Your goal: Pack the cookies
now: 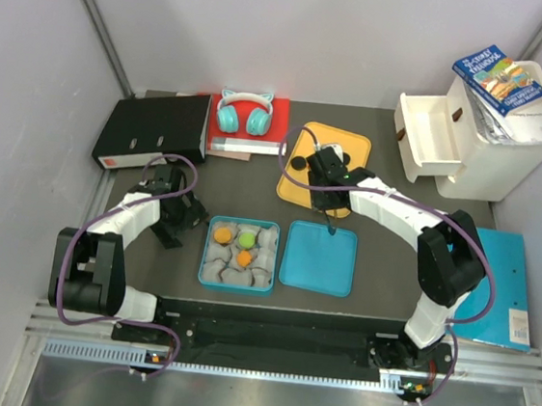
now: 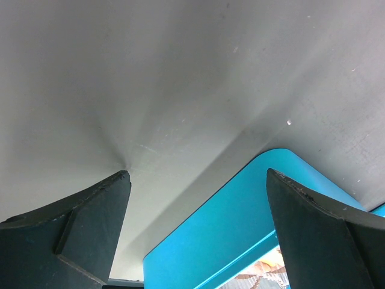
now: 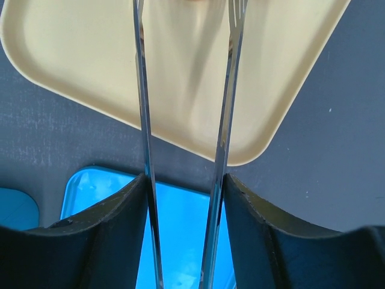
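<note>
A blue box (image 1: 242,222) holds grey-white paper cups, and in them lie two orange cookies (image 1: 221,231) and a green one (image 1: 246,240). Its blue lid (image 1: 318,258) lies flat to the right. Behind the lid is an orange tray (image 1: 355,140) with black cookies (image 1: 299,164), partly hidden by my right arm. My right gripper (image 1: 324,181) (image 3: 184,177) is shut on metal tongs (image 3: 142,90), whose two arms reach out over the tray (image 3: 180,72); the edge of something orange-brown shows between them. My left gripper (image 1: 174,224) (image 2: 197,173) hangs open and empty just left of the box (image 2: 240,229).
A black binder (image 1: 152,130) and a red book with teal headphones (image 1: 242,113) lie at the back left. A white drawer unit (image 1: 472,137) with a book (image 1: 499,80) on top stands at the back right. A blue folder (image 1: 500,285) lies at the right edge.
</note>
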Tool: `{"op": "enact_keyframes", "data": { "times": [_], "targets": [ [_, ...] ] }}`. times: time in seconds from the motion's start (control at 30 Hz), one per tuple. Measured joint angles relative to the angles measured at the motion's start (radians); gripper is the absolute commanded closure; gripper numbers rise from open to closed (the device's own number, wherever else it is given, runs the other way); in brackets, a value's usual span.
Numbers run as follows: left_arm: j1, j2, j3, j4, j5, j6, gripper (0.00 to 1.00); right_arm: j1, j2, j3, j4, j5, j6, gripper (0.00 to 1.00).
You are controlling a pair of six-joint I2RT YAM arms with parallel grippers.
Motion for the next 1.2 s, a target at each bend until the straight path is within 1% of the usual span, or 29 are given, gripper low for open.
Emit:
{"op": "enact_keyframes", "data": {
  "times": [0.27,0.47,0.57,0.87,0.93,1.03,1.13,1.2],
  "targets": [
    [0.000,0.000,0.000,0.000,0.000,0.000,0.02,0.000,0.000,0.000,-0.014,-0.008,0.000,0.67],
    [0.000,0.000,0.000,0.000,0.000,0.000,0.02,0.000,-0.005,0.000,-0.030,-0.008,0.000,0.70],
    [0.000,0.000,0.000,0.000,0.000,0.000,0.02,0.000,-0.032,0.000,-0.045,-0.009,0.000,0.70],
    [0.000,0.000,0.000,0.000,0.000,0.000,0.02,0.021,-0.258,0.000,-0.089,-0.010,-0.002,0.72],
    [0.000,0.000,0.000,-0.001,-0.001,0.000,0.01,0.042,-0.299,0.000,-0.095,-0.010,-0.005,0.73],
    [0.000,0.000,0.000,-0.001,-0.002,0.000,0.02,0.107,-0.378,-0.028,-0.090,-0.025,-0.023,0.73],
    [0.000,0.000,0.000,-0.002,-0.005,0.000,0.01,0.207,-0.470,-0.089,-0.084,-0.047,-0.042,0.73],
    [0.000,0.000,0.000,-0.002,-0.005,0.000,0.02,0.295,-0.530,-0.127,-0.093,-0.058,-0.048,0.73]
  ]
}}
